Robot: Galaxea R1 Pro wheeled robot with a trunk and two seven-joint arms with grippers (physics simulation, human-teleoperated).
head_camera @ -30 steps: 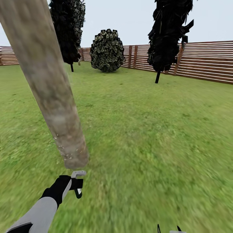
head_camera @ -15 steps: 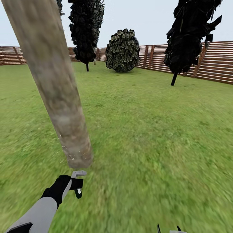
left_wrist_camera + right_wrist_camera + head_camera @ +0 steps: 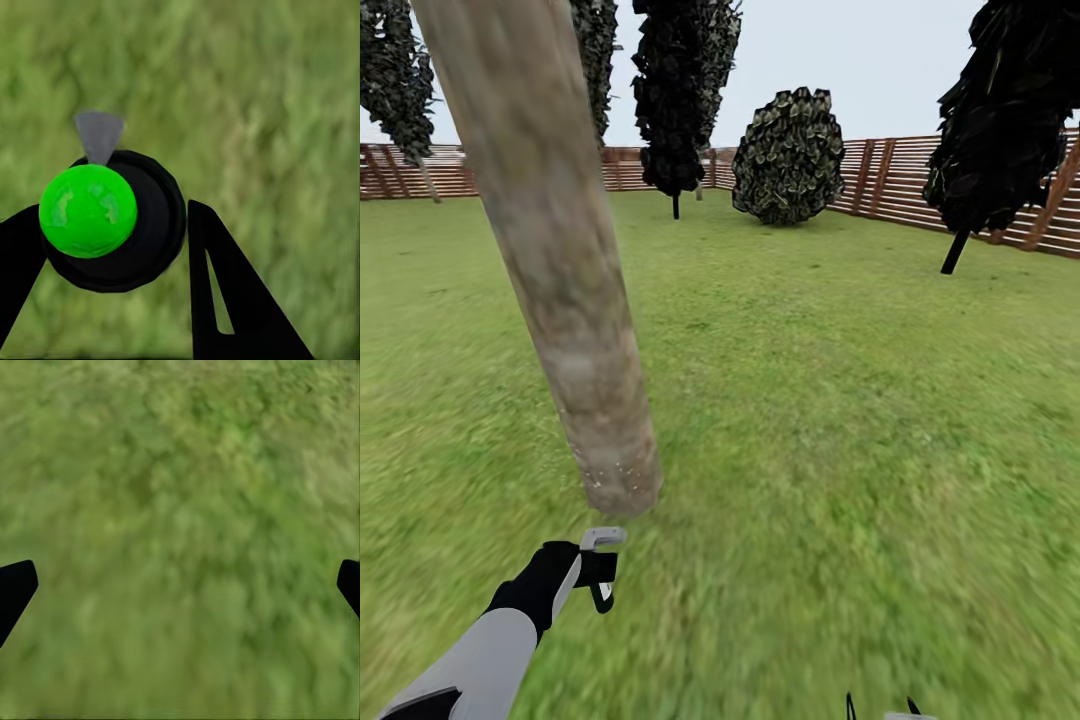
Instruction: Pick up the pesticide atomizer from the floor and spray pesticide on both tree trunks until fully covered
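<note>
In the head view there is 1 thick pale tree trunk [image 3: 555, 270] leaning close at 10 o'clock, with a scatter of pale pesticide specks [image 3: 610, 478] near its foot, too fine to count. Farther off stand 5 dark-crowned trees: 1 at the far left, 1 at 11 o'clock [image 3: 395, 75], 2 overlapping near 12 o'clock [image 3: 675, 90], 1 at 2 o'clock [image 3: 1010, 110]. There is 1 round bush [image 3: 788, 155], 1 slatted fence [image 3: 900, 185] and 1 lawn [image 3: 840, 400]. 1 spray bottle [image 3: 600, 570] sits in 1 left gripper [image 3: 598, 575].
</note>
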